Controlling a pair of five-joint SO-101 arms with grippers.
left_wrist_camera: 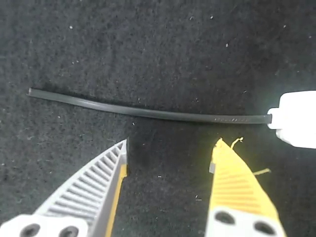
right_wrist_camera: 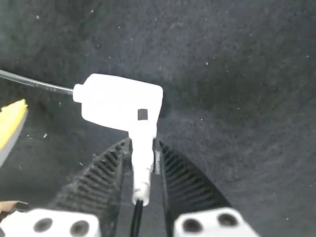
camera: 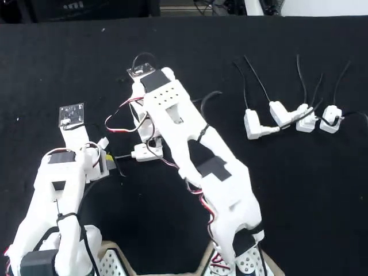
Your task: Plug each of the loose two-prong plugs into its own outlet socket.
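Left of centre in the high view sits the white plug [camera: 141,152], its narrow stem clamped by your right gripper [right_wrist_camera: 143,145], probably to steady it. Your left gripper [left_wrist_camera: 170,143] hangs spread just beside the black cord [left_wrist_camera: 148,112], seemingly ready to pinch it.

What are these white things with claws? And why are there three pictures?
They are two robot arms, the left arm and the right arm, at a black table. One picture looks down from above. The other two come from a little camera on each arm's wrist. The claws are called grippers. The right gripper pinches a white plug. The left gripper is open near a black wire. Four more plug parts lie off to one side.
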